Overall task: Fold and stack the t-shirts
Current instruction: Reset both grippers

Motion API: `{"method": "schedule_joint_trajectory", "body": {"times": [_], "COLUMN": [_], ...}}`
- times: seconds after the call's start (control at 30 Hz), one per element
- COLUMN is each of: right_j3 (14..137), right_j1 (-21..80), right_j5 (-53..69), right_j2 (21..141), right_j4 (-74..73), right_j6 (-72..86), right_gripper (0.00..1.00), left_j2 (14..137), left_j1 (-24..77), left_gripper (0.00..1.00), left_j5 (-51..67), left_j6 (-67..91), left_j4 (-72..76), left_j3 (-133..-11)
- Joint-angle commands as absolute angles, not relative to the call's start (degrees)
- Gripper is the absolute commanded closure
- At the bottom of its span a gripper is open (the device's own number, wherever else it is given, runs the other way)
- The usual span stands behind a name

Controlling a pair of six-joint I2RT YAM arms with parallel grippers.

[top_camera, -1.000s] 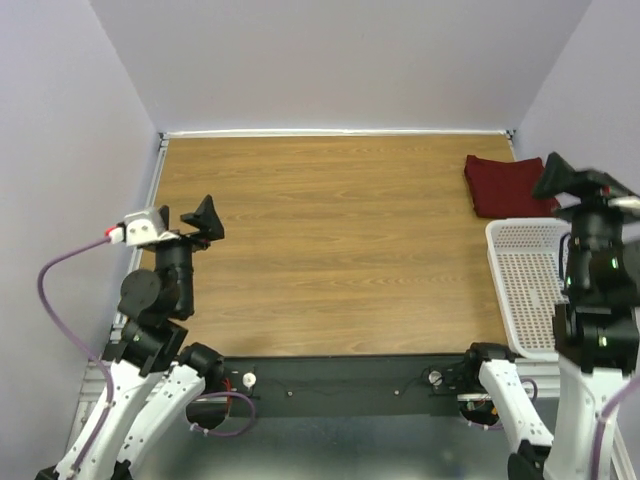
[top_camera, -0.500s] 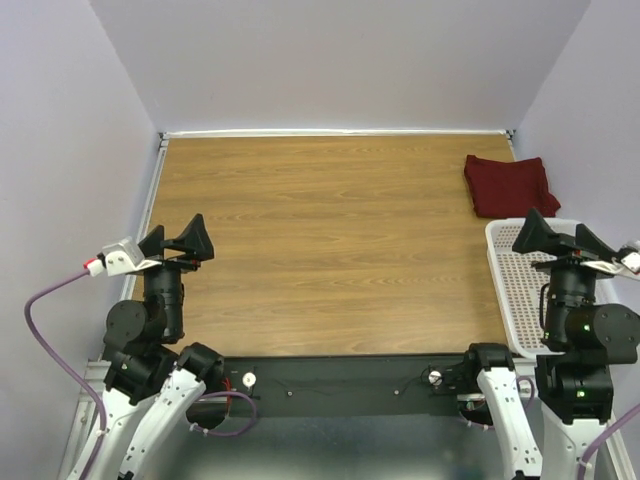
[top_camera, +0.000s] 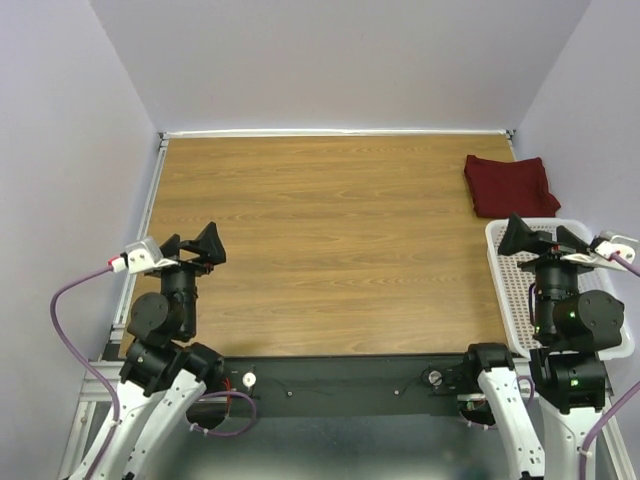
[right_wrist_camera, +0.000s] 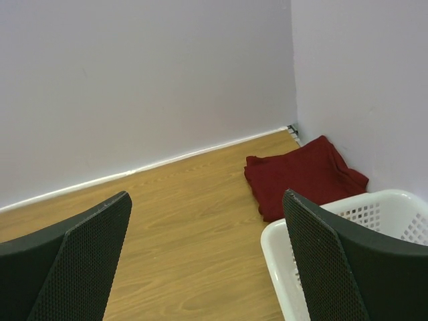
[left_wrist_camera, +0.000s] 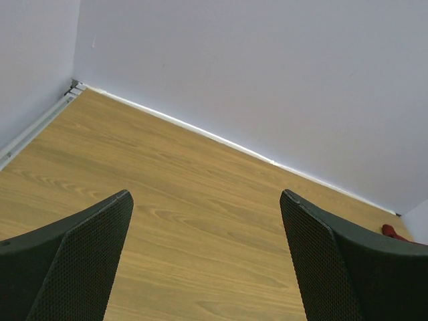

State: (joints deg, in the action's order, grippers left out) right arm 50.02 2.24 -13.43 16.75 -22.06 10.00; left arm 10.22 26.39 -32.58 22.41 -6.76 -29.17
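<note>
A maroon t-shirt (top_camera: 508, 185) lies folded flat at the table's far right corner, just beyond the white mesh basket; it shows in the right wrist view (right_wrist_camera: 301, 175) and as a red sliver at the right edge of the left wrist view (left_wrist_camera: 396, 233). My left gripper (top_camera: 191, 243) is open and empty, raised over the near left of the table. My right gripper (top_camera: 537, 236) is open and empty, raised over the basket, short of the shirt. In both wrist views the jaws stand wide apart with bare wood between them.
A white plastic mesh basket (top_camera: 515, 285) stands at the right edge of the wooden table (top_camera: 330, 240), also in the right wrist view (right_wrist_camera: 284, 257). Lilac walls close the table at the back and both sides. A purple cable loops from the left wrist.
Both arms have come down. The right gripper dropped from over the shirt to over the basket. The left gripper sank and swung left, then back right. The shirt has not moved.
</note>
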Motion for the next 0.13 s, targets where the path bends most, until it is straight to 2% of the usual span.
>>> {"method": "schedule_joint_trajectory", "body": {"times": [0.0, 0.1], "right_j3": [49.66, 49.75], "right_j1": [2.64, 2.72], "right_j5": [-13.71, -13.45], "right_j2": [16.17, 17.48], "right_j4": [-22.32, -22.24], "right_j6": [8.88, 8.88], "right_gripper": [0.00, 0.00], "left_j2": [12.13, 13.18], "left_j1": [26.63, 26.72], "left_gripper": [0.02, 0.02], "left_j5": [-34.63, -34.54], "left_j6": [22.85, 22.50], "left_j4": [-3.87, -2.73], "left_j3": [-29.53, -29.53]}}
